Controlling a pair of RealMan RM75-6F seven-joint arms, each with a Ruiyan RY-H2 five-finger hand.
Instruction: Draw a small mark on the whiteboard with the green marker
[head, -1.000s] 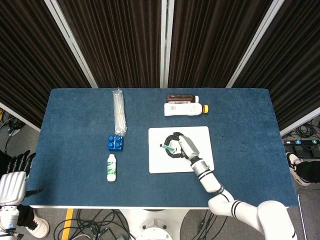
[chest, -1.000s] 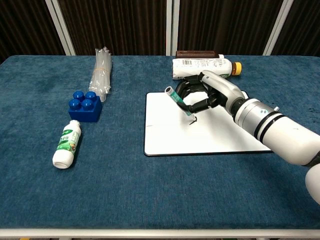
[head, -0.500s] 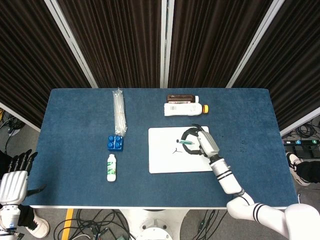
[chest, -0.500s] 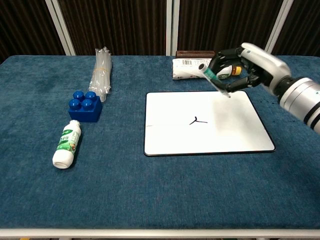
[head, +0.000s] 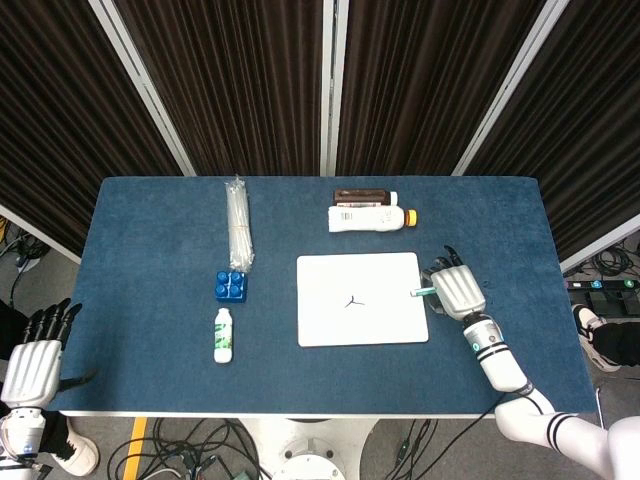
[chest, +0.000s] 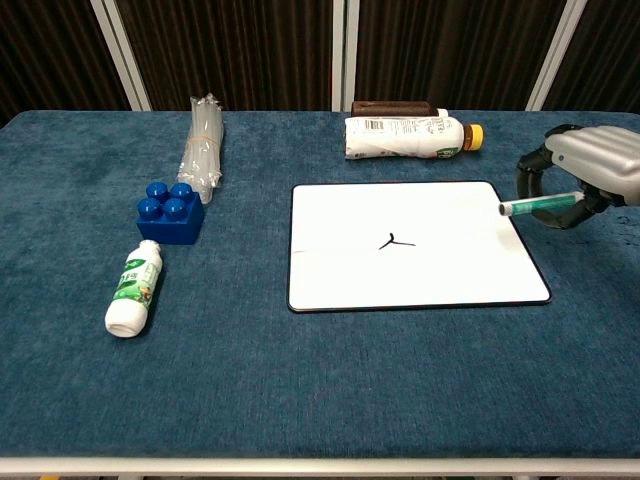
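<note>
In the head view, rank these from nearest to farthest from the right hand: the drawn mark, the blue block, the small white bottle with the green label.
From the right hand, holding the green marker:
1. Drawn mark, mid-whiteboard, just left of the hand.
2. Blue block, left of the whiteboard.
3. Small white bottle, below the block; nearly as far, so too close to call.

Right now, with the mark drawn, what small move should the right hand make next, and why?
Probably lower the right hand and lay the green marker on the cloth beside the whiteboard. A small mark already sits mid-board, and the marker is held level past the board's right edge.
</note>
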